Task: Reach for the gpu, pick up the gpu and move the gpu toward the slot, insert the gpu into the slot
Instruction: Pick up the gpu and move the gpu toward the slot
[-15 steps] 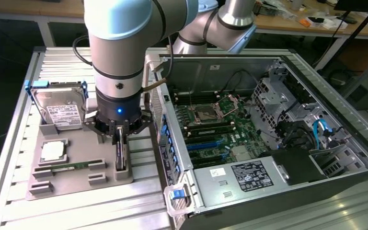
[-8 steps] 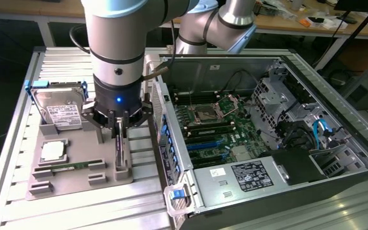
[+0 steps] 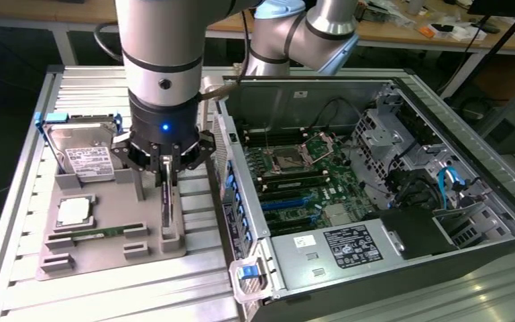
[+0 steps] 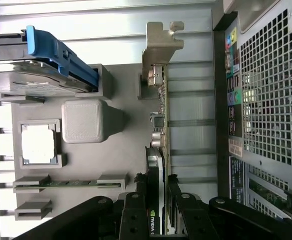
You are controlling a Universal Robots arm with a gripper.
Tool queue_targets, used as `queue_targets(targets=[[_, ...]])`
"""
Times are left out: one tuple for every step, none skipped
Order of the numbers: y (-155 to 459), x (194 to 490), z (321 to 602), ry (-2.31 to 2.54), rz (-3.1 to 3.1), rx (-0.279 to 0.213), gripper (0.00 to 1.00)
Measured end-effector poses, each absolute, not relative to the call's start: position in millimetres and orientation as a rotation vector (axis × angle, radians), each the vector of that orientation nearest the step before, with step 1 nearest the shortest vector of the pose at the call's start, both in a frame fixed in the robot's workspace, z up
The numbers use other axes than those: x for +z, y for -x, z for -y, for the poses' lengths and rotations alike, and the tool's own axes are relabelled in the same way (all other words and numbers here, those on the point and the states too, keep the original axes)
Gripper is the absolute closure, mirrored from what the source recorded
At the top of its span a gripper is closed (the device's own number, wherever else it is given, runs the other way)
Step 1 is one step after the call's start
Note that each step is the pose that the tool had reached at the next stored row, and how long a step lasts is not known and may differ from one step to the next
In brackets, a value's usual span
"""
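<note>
Inspector: Slatted metal desk (image 3: 105,298), workshop benches behind. On it sit a grey fixture tray (image 3: 105,258) and, toward the exterior view's right, an open computer case (image 3: 365,258). Where is the gpu?

Assessor: The gpu (image 3: 165,201) is on edge just above the fixture tray, along the side nearest the computer case. It is just clear of the tray's holders and, by my reading, is now lifted.

Inspector: And the gripper?

Assessor: The gripper (image 3: 166,166) is low over the card's upper edge, astride it and toward one end. In the wrist view that is the end away from the silver bracket. It is clamped on the gpu.

Inspector: The slot?

Assessor: The blue slot (image 3: 281,200) lies on the motherboard (image 3: 329,168) inside the computer case. It is well apart from the card, and the side wall (image 3: 226,154) of the case stands between them.

Inspector: Hazards?

Assessor: Three, in my judgement.
- **Tilt:** the hold is off-centre, so the long free end could droop or pivot now that it is clear of the holders.
- **Slip:** the card is thin and smooth-faced, so a light grip could let it slide.
- **Snag or jam:** the bracket could catch the side wall on the way over, and a tilted card could jam in the slot rather than seat.
</note>
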State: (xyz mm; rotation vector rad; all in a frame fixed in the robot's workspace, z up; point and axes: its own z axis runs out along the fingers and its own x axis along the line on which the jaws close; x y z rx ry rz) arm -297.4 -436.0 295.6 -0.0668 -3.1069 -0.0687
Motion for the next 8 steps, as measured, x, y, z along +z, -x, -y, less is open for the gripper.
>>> queue_targets(targets=[[297.4,298.4,436.0,0.067,3.107,-0.068,0.73],[297.4,301.3,436.0,0.067,3.107,-0.068,0.73],[297.4,304.2,436.0,0.067,3.107,-0.068,0.73],[297.4,307.3,436.0,0.067,3.107,-0.068,0.73],[297.4,310.0,436.0,0.067,3.108,-0.068,0.73],[297.4,312.4,436.0,0.067,3.108,-0.068,0.73],[297.4,314.5,436.0,0.067,3.108,-0.068,0.73],[297.4,316.4,436.0,0.067,3.108,-0.068,0.73]])
